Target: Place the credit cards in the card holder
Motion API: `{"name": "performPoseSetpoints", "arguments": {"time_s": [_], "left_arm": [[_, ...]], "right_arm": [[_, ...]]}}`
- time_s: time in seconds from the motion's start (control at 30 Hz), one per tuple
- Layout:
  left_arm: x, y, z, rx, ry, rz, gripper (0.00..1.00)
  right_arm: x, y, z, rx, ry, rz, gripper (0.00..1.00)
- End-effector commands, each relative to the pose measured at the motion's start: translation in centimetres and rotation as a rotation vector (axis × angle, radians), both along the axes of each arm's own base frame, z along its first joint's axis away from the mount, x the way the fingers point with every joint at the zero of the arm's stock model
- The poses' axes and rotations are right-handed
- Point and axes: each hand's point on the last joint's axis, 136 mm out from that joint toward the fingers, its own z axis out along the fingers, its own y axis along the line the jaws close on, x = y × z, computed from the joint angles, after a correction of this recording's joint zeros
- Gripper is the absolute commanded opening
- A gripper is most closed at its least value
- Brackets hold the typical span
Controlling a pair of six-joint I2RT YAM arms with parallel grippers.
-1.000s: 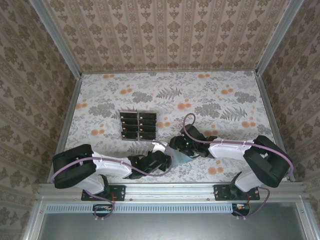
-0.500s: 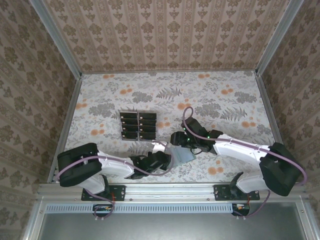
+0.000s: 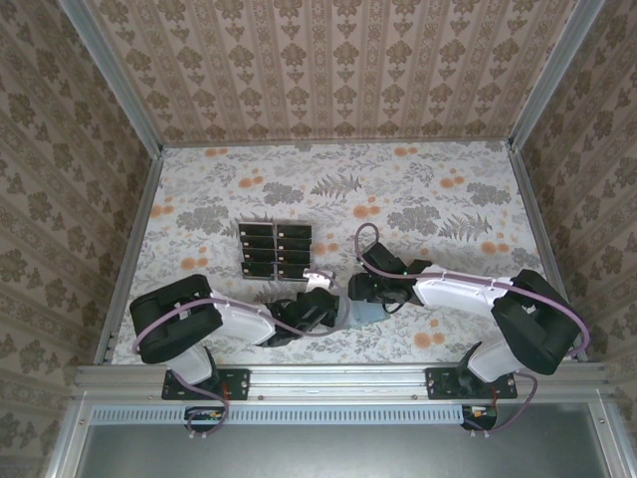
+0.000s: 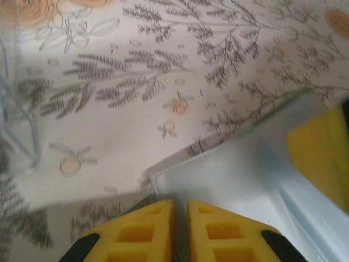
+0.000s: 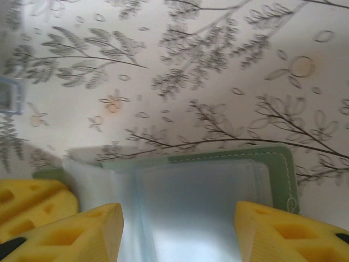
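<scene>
Two arms reach inward from the near edge of the floral table (image 3: pixel 468 199) and meet close to its near middle. The card holder (image 3: pixel 355 315) lies flat on the table there, between the two grippers.

The left gripper (image 3: pixel 331 305) is at the holder's left side. In the left wrist view (image 4: pixel 180 203) its yellow fingers (image 4: pixel 143 229) are drawn in to a thin slit right at the holder's (image 4: pixel 234 174) pale corner edge, but they are not pinched on it yet. A sliver of green shows just beside the left finger.

The right gripper (image 3: pixel 359 293) is at the holder's far right side. In the right wrist view (image 5: pixel 179 208) its jaws stand wide apart, released, with one finger (image 5: pixel 289 229) on each side of the holder's (image 5: pixel 218 185) pale clear pocket. The green stitched border of the pouch runs along the far and right edges of that pocket. I cannot tell whether these fingers touch the pouch.

Farther back and to the left, well apart from the holder, the black credit cards (image 3: pixel 276 249) stand in two side-by-side columns.
</scene>
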Motion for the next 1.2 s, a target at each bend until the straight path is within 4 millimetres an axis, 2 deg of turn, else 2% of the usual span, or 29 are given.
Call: {"name": "performPoseSetpoints", "arguments": {"time_s": [0.0, 0.17, 0.3, 0.33, 0.4, 0.5, 0.63, 0.67, 0.87, 1.17], "left_arm": [[1.2, -1.2, -0.1, 0.022, -0.005, -0.060, 0.14], [2.9, -2.2, 0.6, 0.018, -0.012, -0.095, 0.14], [2.8, -1.7, 1.5, 0.005, -0.018, -0.095, 0.21], [2.7, -1.4, 1.8, -0.006, -0.018, -0.090, 0.25], [2.4, -0.7, 2.3, -0.021, -0.017, -0.076, 0.38], [1.9, 0.4, 3.2, -0.041, -0.025, -0.052, 0.50], [1.3, 1.5, 4.2, -0.049, -0.039, -0.040, 0.58], [1.1, 1.6, 4.4, -0.052, -0.041, -0.042, 0.59], [-0.3, 1.7, 4.4, -0.035, -0.040, -0.090, 0.59], [-2.5, 0.5, 3.4, -0.008, -0.035, -0.180, 0.55]], "right_arm": [[-0.8, -2.3, -0.6, -0.050, 0.010, -0.057, 0.57], [-1.5, -2.6, -1.2, -0.022, 0.030, -0.089, 0.57], [-1.7, -2.2, -1.3, 0.009, 0.041, -0.097, 0.57], [-1.5, -1.9, -0.5, 0.035, 0.023, -0.097, 0.58], [-1.3, -1.5, -0.1, 0.055, 0.019, -0.095, 0.58], [-1.0, -1.0, 0.3, 0.074, 0.016, -0.092, 0.59], [-0.7, -0.4, 0.6, 0.095, 0.017, -0.088, 0.59], [-0.8, -0.4, -0.1, 0.083, 0.034, -0.090, 0.60], [-0.8, 0.3, -1.1, 0.103, 0.062, -0.097, 0.59], [-0.4, 1.3, -1.6, 0.155, 0.086, -0.123, 0.59]]}}
